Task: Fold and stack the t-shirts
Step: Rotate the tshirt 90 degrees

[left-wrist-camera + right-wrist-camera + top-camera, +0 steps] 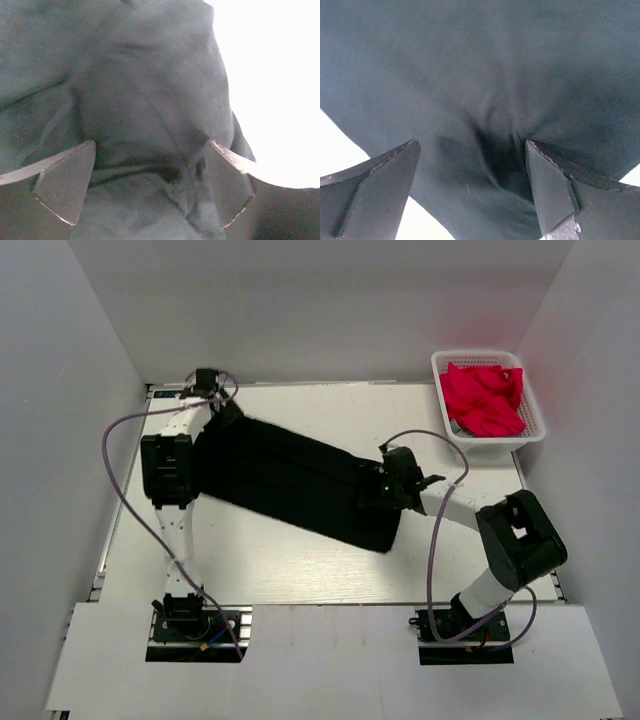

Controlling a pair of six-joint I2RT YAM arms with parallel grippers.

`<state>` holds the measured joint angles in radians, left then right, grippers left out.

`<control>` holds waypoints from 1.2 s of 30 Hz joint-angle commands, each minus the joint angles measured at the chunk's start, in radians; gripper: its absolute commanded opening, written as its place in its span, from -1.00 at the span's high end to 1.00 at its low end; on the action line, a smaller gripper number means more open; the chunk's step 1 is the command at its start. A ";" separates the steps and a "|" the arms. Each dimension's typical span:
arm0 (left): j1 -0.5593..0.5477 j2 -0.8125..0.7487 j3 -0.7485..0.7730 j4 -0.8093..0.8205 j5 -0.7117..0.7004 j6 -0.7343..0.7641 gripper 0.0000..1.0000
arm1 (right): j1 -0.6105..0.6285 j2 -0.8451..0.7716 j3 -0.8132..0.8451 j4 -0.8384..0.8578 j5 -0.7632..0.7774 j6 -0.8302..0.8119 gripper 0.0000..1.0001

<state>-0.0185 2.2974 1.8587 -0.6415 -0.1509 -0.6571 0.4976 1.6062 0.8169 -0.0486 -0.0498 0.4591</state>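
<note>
Left tool [147, 186]: jaws spread wide, nothing pinched. Dark cloth lies under and between the fingers [67, 185], with a puckered ridge running up toward the right-hand one. Bare surface shows bright past the cloth edge on that side.

Right tool [470, 192]: jaws also wide apart, not gripping. Cloth fills the gap, and a deep crease sits close to the right-hand finger.

Black t-shirt [290, 480]: lies on the surface [300, 575] as a long band, slanting from the far left corner to right of centre. The left tool sits at its far-left end, the right tool at its near-right end. Lengthwise ridges suggest it is already doubled along its length; the layer count cannot be read.

Red t-shirts [485, 400]: heaped in the white basket [537, 432] at the far right corner, well apart from both tools.

Step in hand (judgement): folding the black shirt, at the point of taking hold of both ends.

Next move calls for: each tool closing over a ridge so that all layers are caught. Then a matched lift to carry one end over the other without dragging the band askew.
</note>
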 commanded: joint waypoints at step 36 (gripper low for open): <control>-0.287 0.104 0.499 0.516 0.451 -0.115 -1.00 | 0.673 -0.206 0.157 -0.467 0.188 0.007 -0.81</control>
<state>-0.3130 2.6640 2.3512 -0.0441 0.2760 -0.8848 1.1664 1.4403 0.9630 -0.3901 0.0425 0.4019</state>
